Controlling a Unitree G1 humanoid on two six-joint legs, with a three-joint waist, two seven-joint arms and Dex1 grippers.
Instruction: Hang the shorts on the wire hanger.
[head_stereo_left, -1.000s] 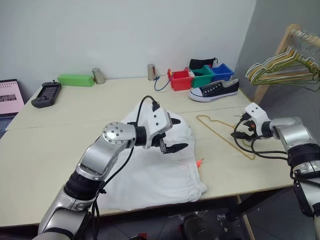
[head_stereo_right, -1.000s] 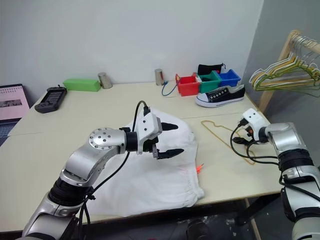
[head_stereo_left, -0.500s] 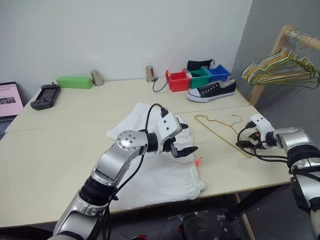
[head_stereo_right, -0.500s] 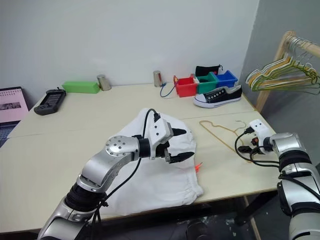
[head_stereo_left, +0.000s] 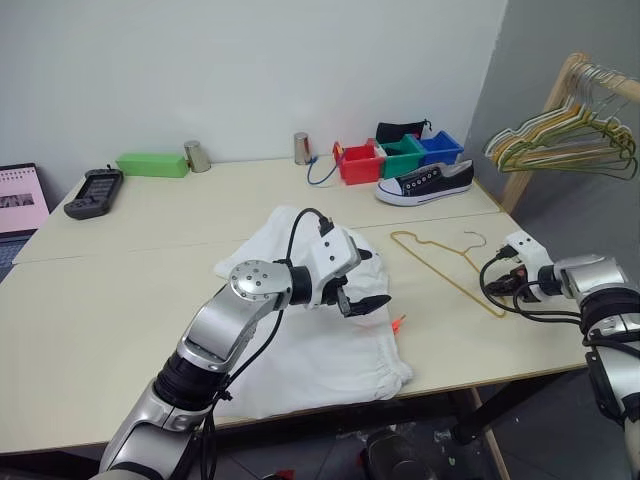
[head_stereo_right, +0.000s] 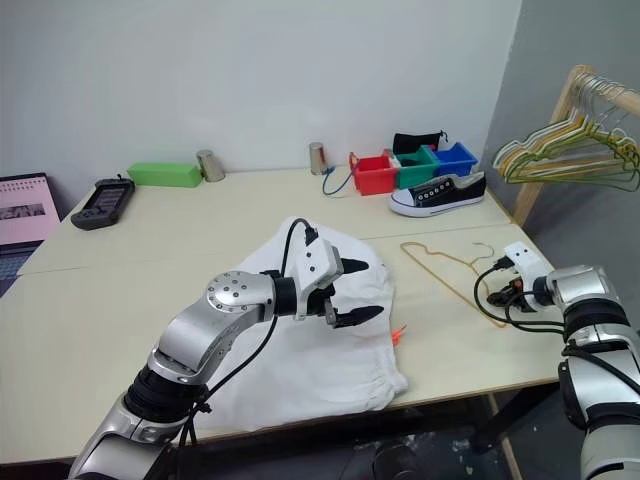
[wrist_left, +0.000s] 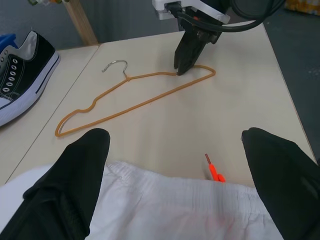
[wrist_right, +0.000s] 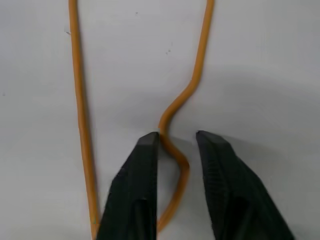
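Note:
The white shorts (head_stereo_left: 320, 350) lie spread on the table's near middle, and their orange drawstring tip (head_stereo_left: 399, 322) pokes out at the right edge. My left gripper (head_stereo_left: 376, 278) hovers open just above the shorts, nothing between its fingers (wrist_left: 75, 170). To the right, the tan wire hanger (head_stereo_left: 440, 262) lies flat on the table with its hook pointing away. My right gripper (wrist_right: 177, 137) is down at the hanger's near-right corner. Its fingers are closing in on the wire's bend (wrist_right: 171, 111), which sits between them; the left wrist view also shows the right gripper (wrist_left: 184, 67) there.
A black sneaker (head_stereo_left: 428, 180) and red (head_stereo_left: 362, 160), green (head_stereo_left: 405, 153) and blue bins stand at the back right. A wooden rack of hangers (head_stereo_left: 565, 140) is beyond the table's right edge. A green box (head_stereo_left: 152, 162), metal cups, a handset (head_stereo_left: 92, 190) and a laptop sit back left.
My right gripper has sunk a little onto the hanger's corner and partly closed its fingers around the wire. The left gripper stays open over the shorts. The camera view has barely shifted.

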